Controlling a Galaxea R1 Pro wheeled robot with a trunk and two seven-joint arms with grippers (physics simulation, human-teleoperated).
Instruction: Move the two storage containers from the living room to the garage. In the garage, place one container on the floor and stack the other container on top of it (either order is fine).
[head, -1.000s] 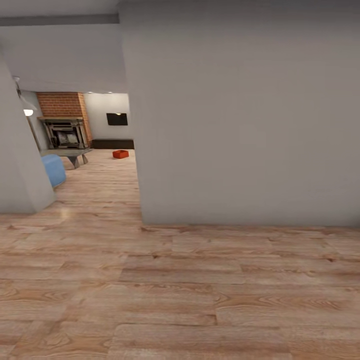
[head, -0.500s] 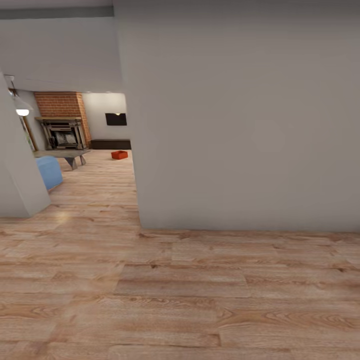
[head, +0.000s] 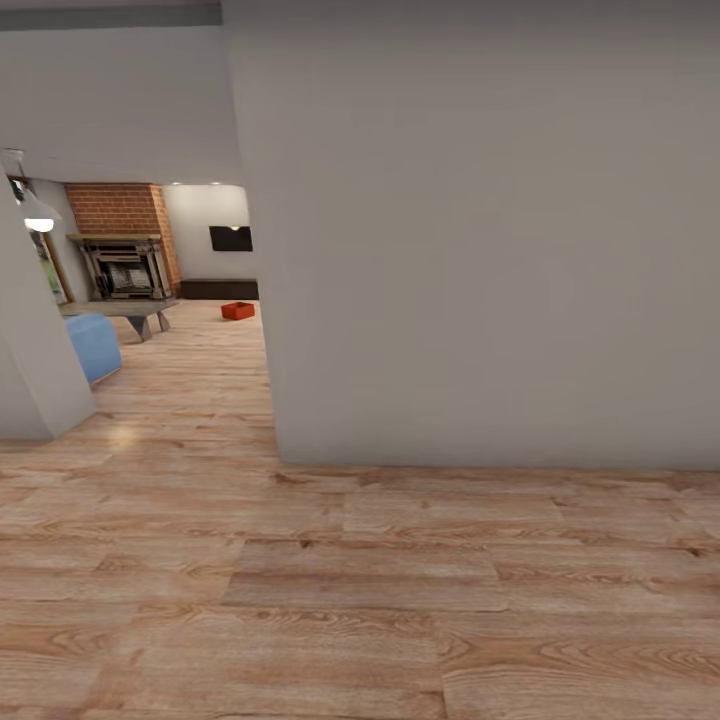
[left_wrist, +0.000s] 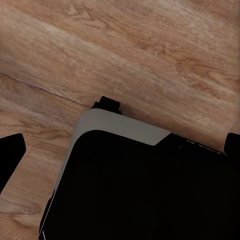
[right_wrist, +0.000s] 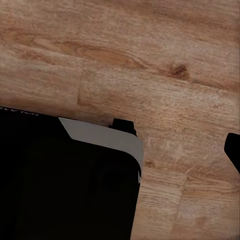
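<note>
One storage container (head: 238, 311) far ahead.

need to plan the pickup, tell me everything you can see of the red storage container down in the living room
The storage container is a small red-orange rectangular bin, plain-walled and plastic-looking, seen far off through the opening beside the grey wall. It sits upright on the light wood plank floor, apart from the grey low table and short of the dark unit along the back wall. Nothing touches it but the floor. Its inside can't be made out.
</note>
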